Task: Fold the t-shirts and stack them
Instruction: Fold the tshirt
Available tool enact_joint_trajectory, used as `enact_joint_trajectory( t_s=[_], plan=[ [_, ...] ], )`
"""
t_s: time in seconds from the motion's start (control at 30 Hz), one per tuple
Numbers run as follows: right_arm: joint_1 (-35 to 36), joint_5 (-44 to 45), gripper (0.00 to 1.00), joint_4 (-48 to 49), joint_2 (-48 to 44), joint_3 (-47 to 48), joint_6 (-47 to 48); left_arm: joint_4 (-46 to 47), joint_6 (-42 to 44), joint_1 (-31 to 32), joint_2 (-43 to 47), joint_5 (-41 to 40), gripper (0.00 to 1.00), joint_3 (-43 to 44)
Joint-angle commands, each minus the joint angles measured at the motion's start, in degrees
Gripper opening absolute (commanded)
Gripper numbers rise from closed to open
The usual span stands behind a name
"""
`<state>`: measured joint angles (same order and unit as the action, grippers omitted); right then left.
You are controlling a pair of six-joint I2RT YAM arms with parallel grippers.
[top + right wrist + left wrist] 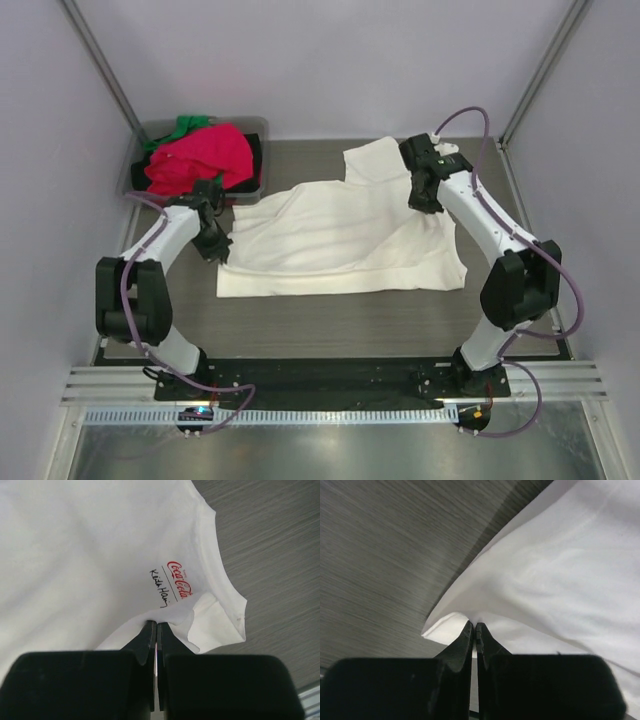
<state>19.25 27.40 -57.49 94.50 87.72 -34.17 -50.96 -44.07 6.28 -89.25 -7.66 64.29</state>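
Top view first: the large cream-white t-shirt [340, 240] lies spread across the middle of the dark counter [330, 325], rumpled, with 1 flap reaching toward the far edge. The left jaws are down at the shirt's left edge and the right jaws at its far right part, though from up here you cannot tell how either pair stands. In the far left corner sits the grey bin [250, 121], heaped with a pink-red t-shirt [205, 158], and a green t-shirt [188, 126] peeks out behind it. Over to the left wrist: the 2 black fingers [462, 645] are pressed together, clamped on a folded corner of the cream-white t-shirt [560, 575], with the cloth running off to the right and the grained counter [385, 555] bare on the left. Now the right wrist: those jaws are together too, pinching a small fold of the cream-white t-shirt [90, 555] right beside the neckline seam [212, 555]. A red and black print [172, 586] sits just above the pinch, and the counter [280, 555] shows off to the right.
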Motion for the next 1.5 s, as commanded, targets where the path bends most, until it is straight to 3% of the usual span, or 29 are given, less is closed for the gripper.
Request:
enact_joint_trajectory(
  t_s=[0.0,0.03,0.07,0.1,0.13,0.2,0.27,0.4,0.43,0.47,0.53,0.63,0.77,1.0,1.1,1.2,1.23,1.33,1.37,1.47],
  plan=[
    [-2.19,0.64,0.01,4.23,4.45,5.34,3.67,3.32,1.1,-1.45,-4.67,1.5,0.04,3.47],
    [-3.59,0.73,0.02,4.58,7.95,8.22,4.28,3.76,1.44,-2.23,-6.01,2.2,0.07,4.86],
    [-4.73,0.21,0.12,4.85,10.33,9.99,4.81,3.94,1.62,-2.68,-7.76,2.99,0.1,5.66],
    [-5.7,-2.76,0.69,4.94,12.44,12.1,5.6,3.85,1.97,-3.2,-9.34,6.66,0.42,6.63],
    [-7.36,-4.18,0.82,4.24,16.03,16.3,7.18,3.24,2.76,-4.16,-11.88,9.22,0.62,7.51],
    [-8.6,-4.02,0.96,1.17,17.21,19.49,6.75,2.62,3.03,-4.61,-12.17,12.92,0.9,8.22],
    [-10.36,-4.19,1.0,1.68,12.68,14.43,5.62,3.14,3.03,-4.7,-8.06,12.24,1.0,5.25],
    [-17.37,-12.08,1.0,7.38,-0.86,-6.11,-1.05,4.29,0.58,-5.14,1.43,9.95,1.0,-2.75],
    [-18.44,-14.71,0.99,11.49,-3.94,-15.99,-2.55,5.59,-0.48,-5.14,3.19,10.29,1.0,-4.68],
    [-21.06,-20.66,0.97,13.44,-10.5,-20.7,-5.09,6.56,-1.44,-5.14,6.95,10.91,0.99,-8.79],
    [-23.9,-24.04,0.93,18.1,-15.81,-31.49,-6.78,9.37,-4.43,-5.14,10.66,11.35,0.97,-13.03],
    [-25.13,-26.26,0.89,21.28,-21.45,-39.53,-7.92,12.97,-6.8,-5.14,16.21,11.0,0.95,-20.16],
    [-28.29,-29.57,0.83,25.4,-22.17,-44.91,-7.49,16.41,-7.87,-5.14,17.89,12.49,0.93,-25.35],
    [-30.06,-34.08,0.68,32.96,-16.37,-48.26,-6.61,20.81,-8.39,-5.14,13.32,12.94,0.87,-27.02],
    [-30.05,-33.47,0.59,33.5,-15.57,-49.05,-6.43,23.09,-9.54,-5.14,12.17,12.41,0.81,-28.17],
    [-30.06,-32.15,0.42,33.59,-15.4,-49.84,-5.82,25.46,-10.85,-5.14,10.95,11.53,0.75,-29.05],
    [-29.97,-31.71,0.32,33.76,-15.31,-50.19,-5.73,26.69,-11.21,-5.14,10.42,11.53,0.71,-29.22],
    [-29.97,-31.88,0.2,34.12,-14.17,-50.2,-4.94,29.5,-12.26,-5.14,8.05,12.32,0.5,-29.23],
    [-30.05,-32.05,0.12,34.2,-13.64,-49.76,-4.76,29.95,-12.35,-5.05,6.48,12.84,0.29,-28.96],
    [-30.06,-33.1,0.01,33.24,-9.96,-45.29,-4.15,30.13,-13.14,-5.05,4.62,15.03,0.0,-25.81]
  ],
)
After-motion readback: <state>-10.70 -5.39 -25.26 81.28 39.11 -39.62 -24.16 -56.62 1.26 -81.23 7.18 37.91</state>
